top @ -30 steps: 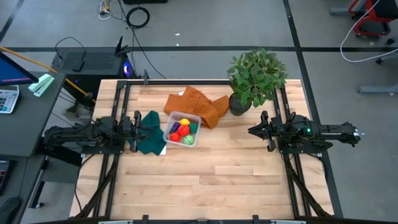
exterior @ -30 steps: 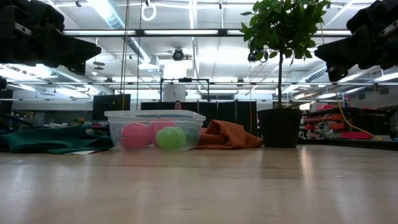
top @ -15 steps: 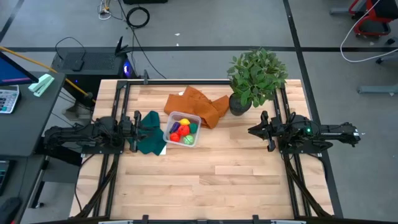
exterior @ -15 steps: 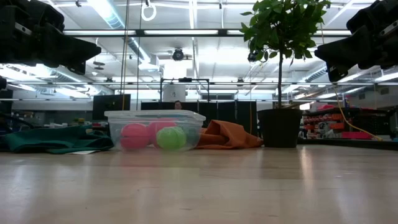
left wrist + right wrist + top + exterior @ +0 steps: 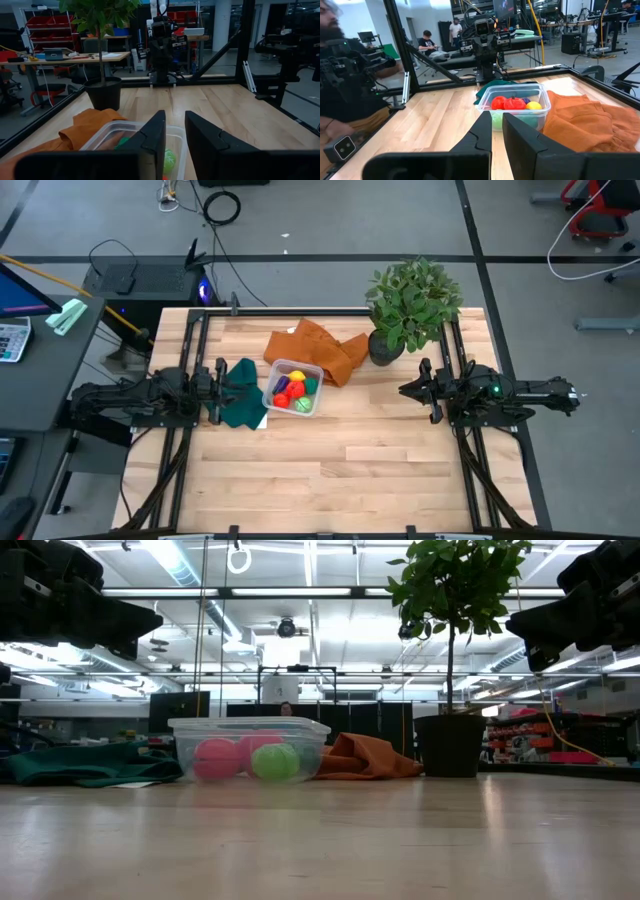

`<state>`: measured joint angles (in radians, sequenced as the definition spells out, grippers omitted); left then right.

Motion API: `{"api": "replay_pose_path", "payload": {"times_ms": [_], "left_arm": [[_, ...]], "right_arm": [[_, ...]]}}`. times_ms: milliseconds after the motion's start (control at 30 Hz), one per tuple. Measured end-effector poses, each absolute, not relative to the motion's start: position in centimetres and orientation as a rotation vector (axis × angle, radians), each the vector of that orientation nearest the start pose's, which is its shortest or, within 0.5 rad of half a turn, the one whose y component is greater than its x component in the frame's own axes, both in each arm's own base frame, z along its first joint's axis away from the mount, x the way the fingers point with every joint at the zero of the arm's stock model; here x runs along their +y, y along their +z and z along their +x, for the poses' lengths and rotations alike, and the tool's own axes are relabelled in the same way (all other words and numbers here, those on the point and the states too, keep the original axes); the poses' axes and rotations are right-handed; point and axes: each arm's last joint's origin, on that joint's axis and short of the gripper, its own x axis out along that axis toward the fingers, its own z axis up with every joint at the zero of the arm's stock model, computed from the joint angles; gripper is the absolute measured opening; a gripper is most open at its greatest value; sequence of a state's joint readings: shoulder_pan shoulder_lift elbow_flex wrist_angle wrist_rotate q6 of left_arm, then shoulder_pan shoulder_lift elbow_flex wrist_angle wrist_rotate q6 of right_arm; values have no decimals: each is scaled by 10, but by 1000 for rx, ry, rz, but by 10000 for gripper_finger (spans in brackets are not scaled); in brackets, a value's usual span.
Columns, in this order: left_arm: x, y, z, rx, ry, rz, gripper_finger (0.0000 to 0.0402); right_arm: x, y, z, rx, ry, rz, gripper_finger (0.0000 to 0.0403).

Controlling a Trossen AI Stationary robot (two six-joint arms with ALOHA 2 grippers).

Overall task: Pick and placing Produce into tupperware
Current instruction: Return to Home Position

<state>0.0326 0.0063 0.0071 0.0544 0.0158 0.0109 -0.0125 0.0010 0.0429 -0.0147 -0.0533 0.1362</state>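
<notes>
Though see-thru, tupperware (image 5: 250, 726) holds produce (image 5: 292, 392).

The orange cloth (image 5: 320, 345) crowded the tupperware's (image 5: 250, 724) far side, the dark green cloth (image 5: 240, 395) its left-arm side, the potted plant (image 5: 413, 300) stood beyond the orange cloth; the table (image 5: 360, 450) in front lay open

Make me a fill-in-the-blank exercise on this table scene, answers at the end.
1. The produce lies ____ the tupperware.
2. The left cloth, between the left gripper and the tupperware, is dark ____.
3. The crumpled cloth beside the potted plant is ____.
4. The right gripper, at the right edge of the table, holds ____.
Missing words: inside; green; orange; nothing.
</notes>
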Motion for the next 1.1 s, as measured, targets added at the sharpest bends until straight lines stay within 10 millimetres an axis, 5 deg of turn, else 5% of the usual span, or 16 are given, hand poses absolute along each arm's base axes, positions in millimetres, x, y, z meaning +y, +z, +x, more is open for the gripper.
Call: {"api": "replay_pose_path", "payload": {"times_ms": [1100], "left_arm": [[3,171,97,-55,17,12,87]], "right_arm": [[0,177,95,-24,43,135,14]]}}
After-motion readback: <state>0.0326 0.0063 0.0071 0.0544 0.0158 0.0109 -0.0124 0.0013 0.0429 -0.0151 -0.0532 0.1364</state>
